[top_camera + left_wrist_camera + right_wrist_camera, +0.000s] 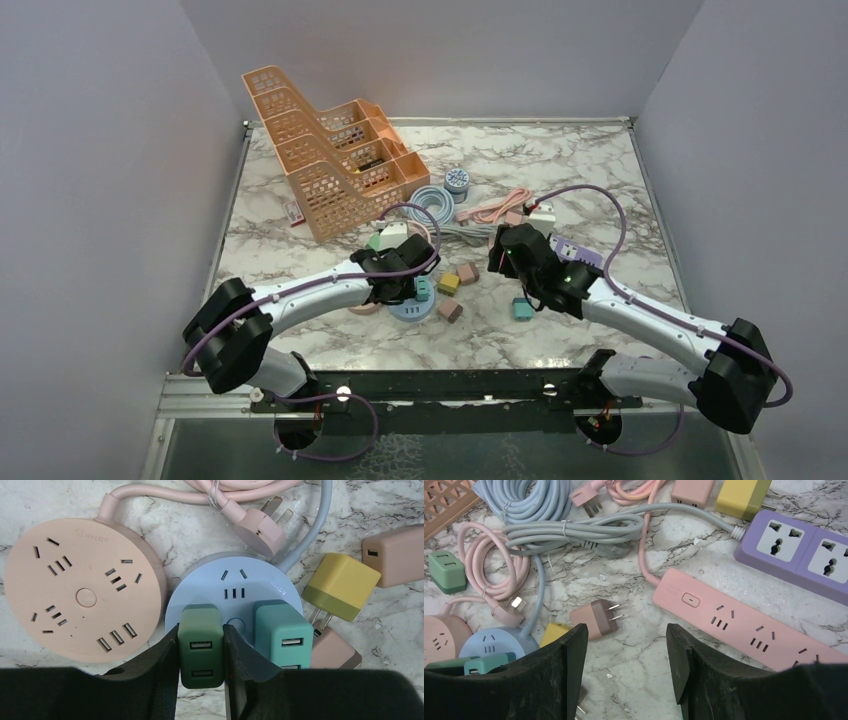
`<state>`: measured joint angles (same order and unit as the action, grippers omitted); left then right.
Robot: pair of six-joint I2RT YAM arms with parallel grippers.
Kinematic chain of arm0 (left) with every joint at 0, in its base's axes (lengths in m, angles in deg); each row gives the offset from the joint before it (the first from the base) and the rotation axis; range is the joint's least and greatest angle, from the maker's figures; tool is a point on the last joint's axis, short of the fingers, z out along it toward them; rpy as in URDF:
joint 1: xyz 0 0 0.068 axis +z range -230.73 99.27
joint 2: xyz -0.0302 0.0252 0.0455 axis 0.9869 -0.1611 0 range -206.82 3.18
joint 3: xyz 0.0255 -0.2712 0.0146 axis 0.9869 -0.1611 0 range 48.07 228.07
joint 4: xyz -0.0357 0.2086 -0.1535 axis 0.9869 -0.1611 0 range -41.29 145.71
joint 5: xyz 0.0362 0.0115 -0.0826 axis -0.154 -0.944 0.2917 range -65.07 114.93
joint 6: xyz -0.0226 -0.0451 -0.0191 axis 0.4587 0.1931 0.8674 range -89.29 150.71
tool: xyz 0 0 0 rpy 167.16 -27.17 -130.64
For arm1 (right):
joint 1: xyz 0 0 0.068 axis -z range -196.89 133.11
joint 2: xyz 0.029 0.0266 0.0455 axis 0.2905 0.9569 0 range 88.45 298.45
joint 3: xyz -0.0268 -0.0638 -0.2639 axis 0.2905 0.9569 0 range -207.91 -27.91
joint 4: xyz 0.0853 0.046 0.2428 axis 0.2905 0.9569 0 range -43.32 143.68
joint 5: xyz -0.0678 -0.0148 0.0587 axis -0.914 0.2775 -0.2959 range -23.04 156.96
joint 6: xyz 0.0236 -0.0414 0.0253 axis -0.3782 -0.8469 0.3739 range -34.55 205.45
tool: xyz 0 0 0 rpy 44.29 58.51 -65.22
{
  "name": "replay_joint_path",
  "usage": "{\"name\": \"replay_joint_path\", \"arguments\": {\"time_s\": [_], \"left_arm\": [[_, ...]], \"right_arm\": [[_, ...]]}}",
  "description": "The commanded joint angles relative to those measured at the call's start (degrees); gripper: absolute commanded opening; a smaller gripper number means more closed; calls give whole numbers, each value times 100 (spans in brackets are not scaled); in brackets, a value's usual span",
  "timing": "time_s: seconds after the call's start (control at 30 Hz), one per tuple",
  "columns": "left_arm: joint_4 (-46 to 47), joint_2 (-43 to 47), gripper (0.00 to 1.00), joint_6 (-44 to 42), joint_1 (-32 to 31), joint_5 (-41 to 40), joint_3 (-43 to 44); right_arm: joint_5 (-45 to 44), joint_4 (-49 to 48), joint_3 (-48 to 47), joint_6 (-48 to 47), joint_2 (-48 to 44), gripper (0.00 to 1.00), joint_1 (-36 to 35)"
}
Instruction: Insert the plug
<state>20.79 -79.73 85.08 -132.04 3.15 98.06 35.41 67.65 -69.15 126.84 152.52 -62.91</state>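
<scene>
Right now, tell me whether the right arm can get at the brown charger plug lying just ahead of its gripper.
Probably yes. The right gripper is open and the brown charger plug lies on the marble table just ahead, nothing between; only the yellow charger sits close beside it.

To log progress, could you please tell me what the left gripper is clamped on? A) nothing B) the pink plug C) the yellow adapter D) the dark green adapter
D: the left gripper squeezes both sides of the dark green adapter at the blue round hub.
</scene>
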Motion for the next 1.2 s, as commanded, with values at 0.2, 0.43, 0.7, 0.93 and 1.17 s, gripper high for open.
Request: {"name": "replay_joint_path", "arguments": {"time_s": [0.2,0.43,0.7,0.93,1.17], "left_arm": [[189,-599,0,143,-77,390,-993],[279,-668,0,44,-244,211,-935],[242,-369,0,-265,-458,248,-486],[697,-124,0,-597,-589,338,-621],[744,80,15,-697,-674,210,-407]], "right_arm": [[-177,-99,-137,-149,110,59,-4],[-248,-48,-130,-125,-20,59,27],[-272,143,-157,-114,-179,59,40],[-6,201,-125,-211,-306,59,45],[725,-41,-60,-504,-351,59,49]]}}
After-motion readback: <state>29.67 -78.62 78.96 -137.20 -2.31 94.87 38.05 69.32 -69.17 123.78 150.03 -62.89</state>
